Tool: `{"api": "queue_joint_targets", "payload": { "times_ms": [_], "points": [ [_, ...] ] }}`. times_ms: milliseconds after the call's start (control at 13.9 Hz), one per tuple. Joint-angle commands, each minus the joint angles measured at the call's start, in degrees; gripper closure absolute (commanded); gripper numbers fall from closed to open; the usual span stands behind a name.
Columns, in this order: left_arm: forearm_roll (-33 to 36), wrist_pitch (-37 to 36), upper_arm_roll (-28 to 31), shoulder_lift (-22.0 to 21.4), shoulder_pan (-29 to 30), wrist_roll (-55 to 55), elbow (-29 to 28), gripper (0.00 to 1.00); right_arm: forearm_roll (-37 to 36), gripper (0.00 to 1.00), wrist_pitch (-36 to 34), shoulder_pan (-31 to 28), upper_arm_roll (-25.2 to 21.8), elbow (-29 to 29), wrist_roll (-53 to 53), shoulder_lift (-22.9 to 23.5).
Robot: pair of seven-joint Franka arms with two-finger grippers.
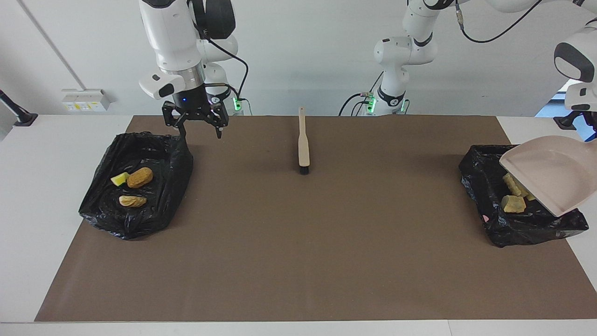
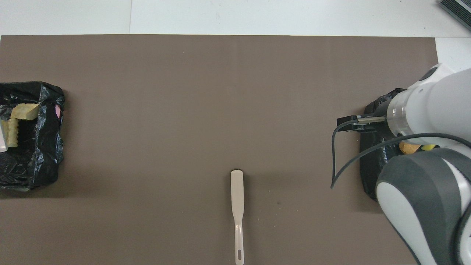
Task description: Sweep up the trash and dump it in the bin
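A beige dustpan (image 1: 555,172) hangs tilted over the black-lined bin (image 1: 527,228) at the left arm's end of the table. At the picture's edge just above it, my left gripper (image 1: 586,129) is shut on the dustpan. Pale beige trash chunks (image 1: 513,204) lie in that bin, partly under the pan's lip, and they show in the overhead view too (image 2: 22,110). My right gripper (image 1: 199,130) hangs open and empty over the mat beside the second bin (image 1: 175,186). That bin holds a brown lump (image 1: 140,177), a yellow bit (image 1: 120,178) and a beige piece (image 1: 132,201).
The beige-handled brush (image 1: 303,142) lies flat on the brown mat (image 1: 298,242) at the table's middle, close to the robots' edge, bristles pointing away from them. From overhead, the right arm's body (image 2: 423,191) covers most of its bin.
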Motion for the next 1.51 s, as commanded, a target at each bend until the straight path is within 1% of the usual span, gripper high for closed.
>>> {"api": "queue_joint_targets", "payload": {
  "times_ms": [0, 144, 288, 576, 792, 936, 1008, 1152, 1296, 1440],
  "points": [
    [-0.83, -2.27, -4.86, -2.42, -0.87, -8.87, -5.44, 1.0, -0.77, 0.0, -4.35, -2.26, 0.18, 4.4, -1.46, 0.09],
    [-3.63, -4.29, -9.43, -2.42, -0.87, -18.17, -6.77, 1.0, -0.69, 0.0, -9.09, -4.1, 0.18, 8.0, -2.69, -0.17],
    [-6.27, -5.78, -13.03, -2.07, -0.96, -25.74, -7.82, 1.0, -0.51, 0.0, -12.43, -5.95, 0.1, 10.03, -4.62, -0.61],
    [-11.19, -6.58, -21.39, 0.38, -1.4, -45.58, -9.67, 1.0, 0.54, 0.0, -14.99, -9.38, -0.6, 10.65, -8.05, -3.15],
    [-15.06, -6.06, -27.36, 2.93, -1.75, -61.58, -9.41, 1.0, 0.11, 0.0, -17.98, -9.65, -3.32, 12.84, -12.35, -3.07],
    [-18.3, -5.27, -31.67, 5.13, -1.84, -73.27, -8.27, 1.0, 0.54, 0.0, -18.42, -9.65, -5.87, 12.5, -13.51, -3.07],
    [-18.49, -5.18, -33.43, 6.35, -2.1, -78.28, -7.14, 1.0, 0.63, 0.0, -19.3, -9.56, -6.31, 12.06, -13.33, -2.9],
    [-18.85, -5.18, -37.21, 8.73, -2.28, -86.38, -4.85, 1.0, 0.81, 0.0, -19.22, -10.0, -6.58, 9.35, -12.81, -2.81],
    [-19.2, -5.26, -40.46, 11.19, -2.28, -94.82, -2.74, 1.0, 1.59, 0.0, -17.03, -10.26, -6.5, 6.36, -9.83, -3.07],
    [-19.55, -5.44, -42.66, 12.87, -2.89, -100.37, -0.11, 1.0, 1.6, 0.0, -15.44, -9.65, -6.32, 5.73, -9.73, -3.16]
  ]
}}
